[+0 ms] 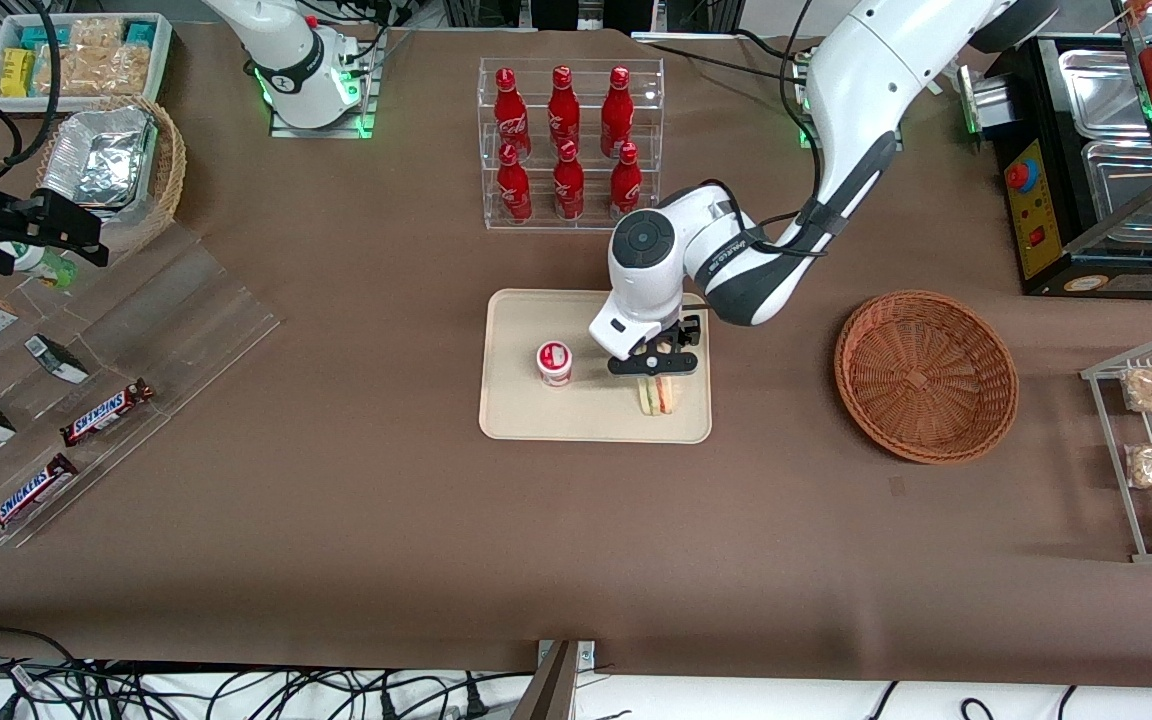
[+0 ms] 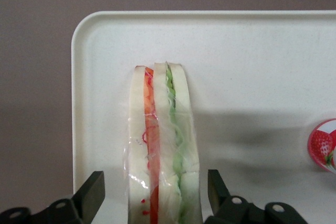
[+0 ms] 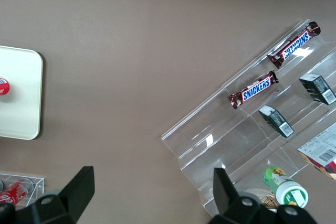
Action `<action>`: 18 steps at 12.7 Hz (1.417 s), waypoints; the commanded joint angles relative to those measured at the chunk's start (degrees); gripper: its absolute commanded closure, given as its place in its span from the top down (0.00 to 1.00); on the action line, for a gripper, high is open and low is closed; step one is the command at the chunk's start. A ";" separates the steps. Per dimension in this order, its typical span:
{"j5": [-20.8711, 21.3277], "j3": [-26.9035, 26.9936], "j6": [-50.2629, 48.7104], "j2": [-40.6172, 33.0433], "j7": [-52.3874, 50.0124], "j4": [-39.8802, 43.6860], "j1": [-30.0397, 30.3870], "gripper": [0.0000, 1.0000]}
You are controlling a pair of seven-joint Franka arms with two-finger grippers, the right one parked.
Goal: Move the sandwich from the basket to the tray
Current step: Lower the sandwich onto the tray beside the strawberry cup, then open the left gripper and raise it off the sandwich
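Hand (image 1: 655,366) wide, fingers (image 2: 89,195) clear of sandwich | wrapped wedge sandwich (image 2: 163,150) on smooth cream tray (image 1: 516,410) | woven basket (image 1: 926,375) mid-right of frame

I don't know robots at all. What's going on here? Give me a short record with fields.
sandwich: standing on edge on the tray, near a corner
tray: cream, also holds a small strawberry cup
basket: empty, beside the tray toward the working arm's end
gripper: directly over the sandwich, fingers open on either side, not touching the wrap
bottles: six red ones in a clear rack, farther from the camera than the tray
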 commanded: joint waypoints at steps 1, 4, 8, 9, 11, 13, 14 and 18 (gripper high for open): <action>1.51 0.00 -3.27 -0.93 -0.41 2.47 0.19 1.00; 1.16 -0.18 -5.13 -3.22 -0.32 2.56 2.12 1.00; 0.02 -1.05 -5.91 -5.42 -0.32 4.75 6.07 1.00; -0.94 -1.32 -7.83 -5.86 0.11 6.33 6.95 1.00; -4.19 -1.41 -11.35 -6.12 4.84 9.84 8.62 1.00; -6.65 -1.50 -15.04 -6.21 10.29 12.40 11.17 1.00; -7.71 -1.50 -16.45 -6.82 12.57 13.45 12.14 1.00; -11.83 -1.32 -19.35 -9.98 20.57 13.81 16.10 1.00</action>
